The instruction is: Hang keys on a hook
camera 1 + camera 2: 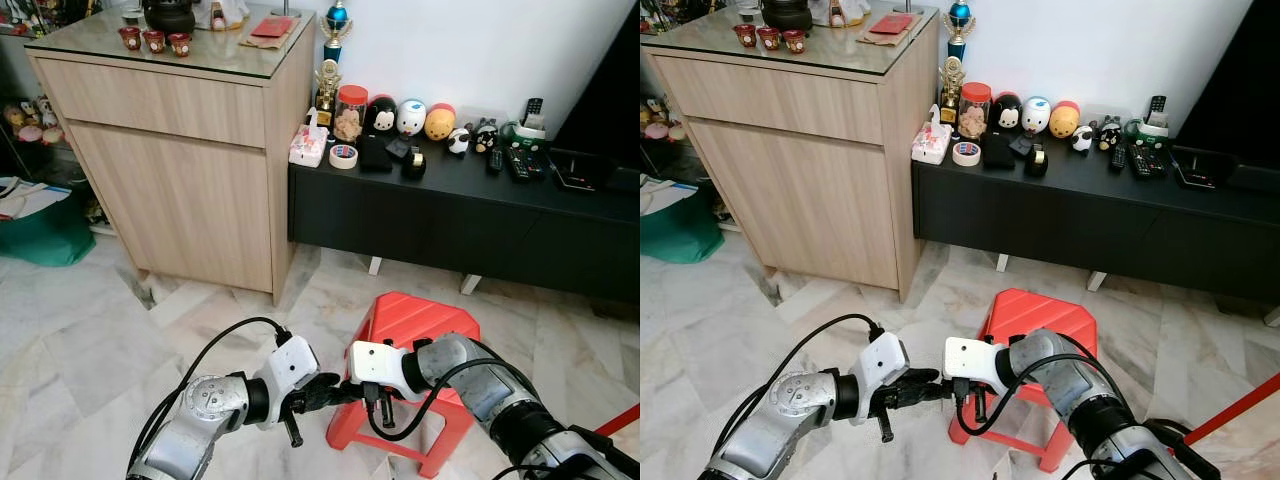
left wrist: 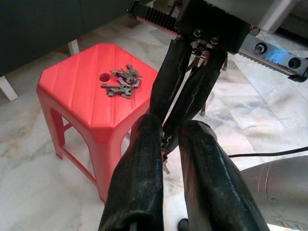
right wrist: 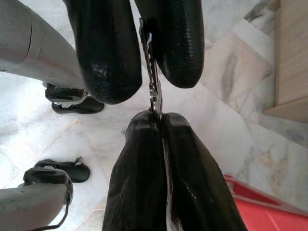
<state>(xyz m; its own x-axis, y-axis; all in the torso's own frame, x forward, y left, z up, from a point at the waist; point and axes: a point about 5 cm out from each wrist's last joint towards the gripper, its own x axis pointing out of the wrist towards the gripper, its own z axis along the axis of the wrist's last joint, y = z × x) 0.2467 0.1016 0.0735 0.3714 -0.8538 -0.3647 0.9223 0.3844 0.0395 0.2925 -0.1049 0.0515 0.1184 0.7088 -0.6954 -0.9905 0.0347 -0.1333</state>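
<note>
Low in front of me, beside the red stool [image 1: 415, 320], my two grippers meet tip to tip. In the right wrist view, my right gripper [image 3: 161, 118] is shut on one end of a silver key [image 3: 153, 82]. My left gripper [image 2: 171, 139] closes around the key's other end, its fingers [image 3: 103, 48] on either side of the toothed blade. A bunch of keys [image 2: 122, 83] lies on the stool top beside a round hole.
A tall wooden cabinet [image 1: 180, 170] stands at the back left. Next to it a low black console [image 1: 450, 215] carries figurines, tape and remotes. A green bag [image 1: 45, 235] sits on the marble floor at the far left. A red pole [image 1: 1230, 410] crosses the lower right.
</note>
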